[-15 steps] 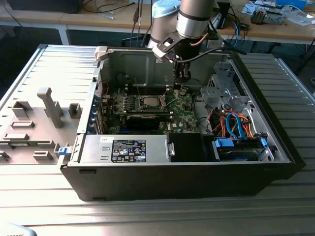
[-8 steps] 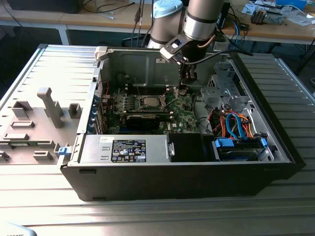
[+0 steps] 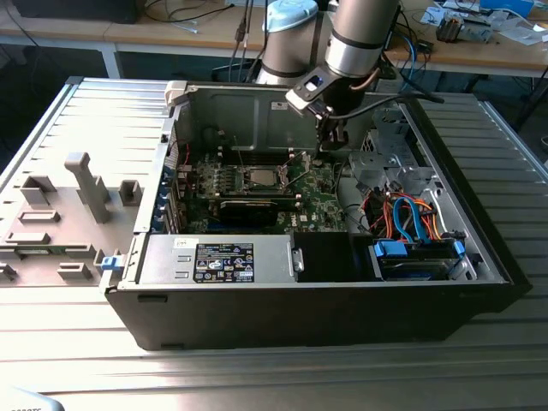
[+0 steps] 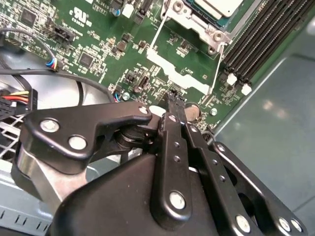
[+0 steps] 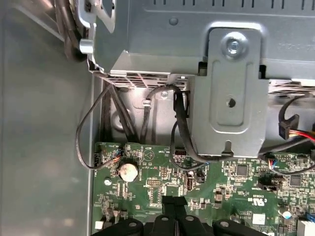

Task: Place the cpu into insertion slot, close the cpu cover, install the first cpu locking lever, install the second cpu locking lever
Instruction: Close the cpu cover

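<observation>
The open computer case holds the green motherboard (image 3: 317,205). In its middle sits the insertion slot (image 3: 246,171) with the silvery cpu (image 3: 261,177) (image 4: 222,5) lying in it. The cpu cover (image 4: 205,28), a silver frame, lies around the chip. Two thin wire locking levers (image 4: 155,34) (image 4: 217,69) stick out from the socket's corners, unlatched. My gripper (image 3: 318,161) (image 4: 173,97) (image 5: 173,200) hovers low over the board just to the exterior view's right of the socket. Its black fingers are shut with nothing between them, tips close to the end of one lever.
Black memory slots (image 4: 266,34) run beside the socket. A coin battery (image 5: 129,170), black cables (image 5: 177,128) and a grey metal bracket (image 5: 231,98) lie past the fingertips. A power supply (image 3: 224,261) and a drive bay with blue and orange cables (image 3: 411,231) fill the case's front.
</observation>
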`<state>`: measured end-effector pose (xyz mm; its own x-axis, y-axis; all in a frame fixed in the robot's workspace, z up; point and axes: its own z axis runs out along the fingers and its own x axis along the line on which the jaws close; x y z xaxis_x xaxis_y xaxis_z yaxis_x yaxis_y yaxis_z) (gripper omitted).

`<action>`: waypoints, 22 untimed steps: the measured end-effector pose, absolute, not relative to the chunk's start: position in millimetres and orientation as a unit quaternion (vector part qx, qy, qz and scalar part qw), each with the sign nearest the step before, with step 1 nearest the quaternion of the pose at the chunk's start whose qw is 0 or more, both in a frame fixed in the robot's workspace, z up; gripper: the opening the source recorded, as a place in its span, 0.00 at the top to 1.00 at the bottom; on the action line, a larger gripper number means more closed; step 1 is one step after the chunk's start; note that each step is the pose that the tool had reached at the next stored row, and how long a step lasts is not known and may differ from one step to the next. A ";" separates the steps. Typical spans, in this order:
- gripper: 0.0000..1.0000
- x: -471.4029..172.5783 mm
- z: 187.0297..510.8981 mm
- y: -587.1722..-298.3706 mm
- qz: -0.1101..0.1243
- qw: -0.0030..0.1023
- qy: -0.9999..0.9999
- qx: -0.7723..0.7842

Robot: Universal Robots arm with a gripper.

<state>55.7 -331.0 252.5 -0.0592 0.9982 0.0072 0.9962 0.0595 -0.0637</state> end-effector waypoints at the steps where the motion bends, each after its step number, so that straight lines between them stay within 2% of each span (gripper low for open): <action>1: 0.89 55.7 250.5 -330.5 0.020 0.025 -0.728 -0.685; 22: 0.89 -34.1 239.5 -328.8 0.018 0.023 -0.729 -0.684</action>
<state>-34.1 -328.8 239.5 -0.0628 0.9980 0.0090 0.9963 0.0633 -0.0589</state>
